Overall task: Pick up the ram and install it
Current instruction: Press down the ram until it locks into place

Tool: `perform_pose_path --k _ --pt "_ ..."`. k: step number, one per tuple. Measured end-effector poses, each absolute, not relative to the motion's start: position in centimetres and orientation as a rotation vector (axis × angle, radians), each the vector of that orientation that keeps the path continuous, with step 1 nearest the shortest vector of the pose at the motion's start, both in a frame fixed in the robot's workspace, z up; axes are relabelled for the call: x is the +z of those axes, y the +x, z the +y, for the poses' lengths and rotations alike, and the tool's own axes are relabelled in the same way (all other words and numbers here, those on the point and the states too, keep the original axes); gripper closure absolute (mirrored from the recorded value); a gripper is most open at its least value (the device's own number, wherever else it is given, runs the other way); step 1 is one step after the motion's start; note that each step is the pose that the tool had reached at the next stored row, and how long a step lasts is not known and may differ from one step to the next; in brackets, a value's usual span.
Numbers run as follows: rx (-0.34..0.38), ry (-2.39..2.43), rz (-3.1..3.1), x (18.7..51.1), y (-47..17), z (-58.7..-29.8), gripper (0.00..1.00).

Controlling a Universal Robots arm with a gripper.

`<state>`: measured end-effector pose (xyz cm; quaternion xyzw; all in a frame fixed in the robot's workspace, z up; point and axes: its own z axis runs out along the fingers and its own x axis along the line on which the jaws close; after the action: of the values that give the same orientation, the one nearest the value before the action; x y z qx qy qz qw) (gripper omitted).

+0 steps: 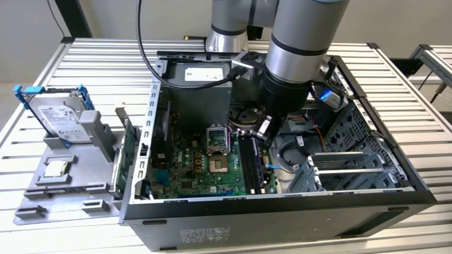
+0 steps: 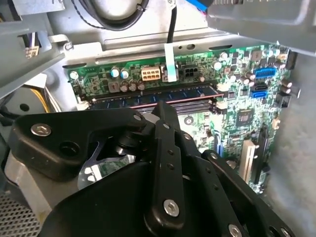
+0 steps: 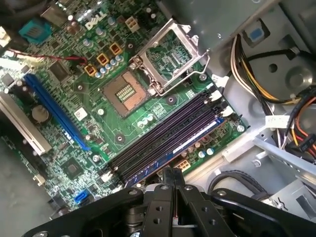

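The ram point(image 3: 192, 139) sits in the outermost of several dark memory slots point(image 3: 163, 136) on the green motherboard, its row of blue-tinted chips point(image 2: 187, 93) showing along the slot. My gripper point(image 3: 172, 174) hangs inside the open computer case point(image 1: 282, 206), right over the far end of that slot row. Its black fingers point(image 2: 165, 109) are pressed together with nothing between them. In the exterior view the gripper point(image 1: 264, 135) points down at the far end of the slots, and I cannot tell whether it touches the ram.
An open processor socket point(image 3: 126, 91) with its raised metal frame point(image 3: 173, 54) lies beside the slots. Cable bundles point(image 3: 266, 84) and a drive cage point(image 1: 353, 164) crowd the exterior view's right. Outside the case stand a hard drive point(image 1: 60, 114), a silver chip point(image 1: 55, 168) and an upright green card point(image 1: 127, 159).
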<state>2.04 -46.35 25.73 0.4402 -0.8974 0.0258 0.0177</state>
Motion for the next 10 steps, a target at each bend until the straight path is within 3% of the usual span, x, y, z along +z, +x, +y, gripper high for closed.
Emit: perform_pose_path --k 10 --pt "0.087 1.534 -2.702 25.72 2.02 -46.35 1.00"
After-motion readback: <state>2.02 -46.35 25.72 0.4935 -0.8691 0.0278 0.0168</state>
